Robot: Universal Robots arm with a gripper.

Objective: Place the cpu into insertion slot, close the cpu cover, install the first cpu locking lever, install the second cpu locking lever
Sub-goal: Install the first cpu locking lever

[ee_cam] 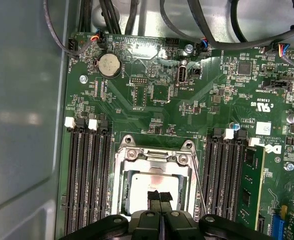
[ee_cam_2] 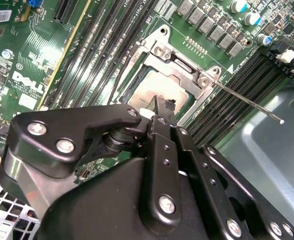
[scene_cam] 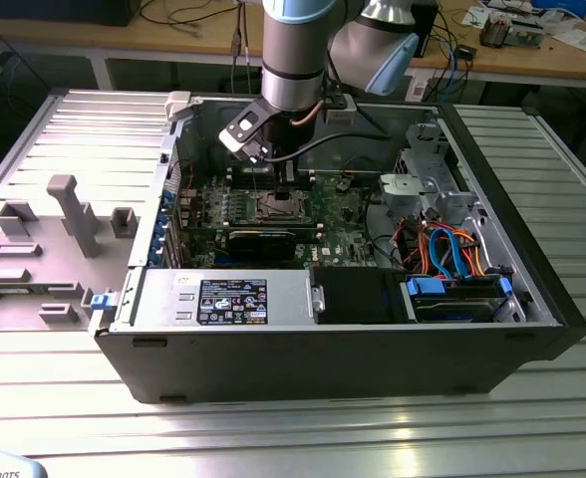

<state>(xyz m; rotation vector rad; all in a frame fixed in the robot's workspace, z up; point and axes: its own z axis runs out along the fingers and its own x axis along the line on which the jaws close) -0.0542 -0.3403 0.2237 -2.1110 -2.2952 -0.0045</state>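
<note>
Gripper (ee_cam: 160, 196), clenched shut on nothing, hovers over seated cpu (ee_cam: 143, 185); chip looks light, stiff, fragile, best held by edges.

Exterior view overlooks case (scene_cam: 323, 358); both wrist views near insertion slot (ee_cam_2: 179, 62) (ee_cam: 152, 157).

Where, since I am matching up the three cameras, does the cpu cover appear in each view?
Exterior view: the cpu cover lies mid-motherboard, under the arm.
First wrist view: the cpu cover lies just beyond the gripper, with the cpu showing through its window.
Second wrist view: the cpu cover lies just past the gripper.
Shared landmark: the memory slots flanking it on both sides.
</note>
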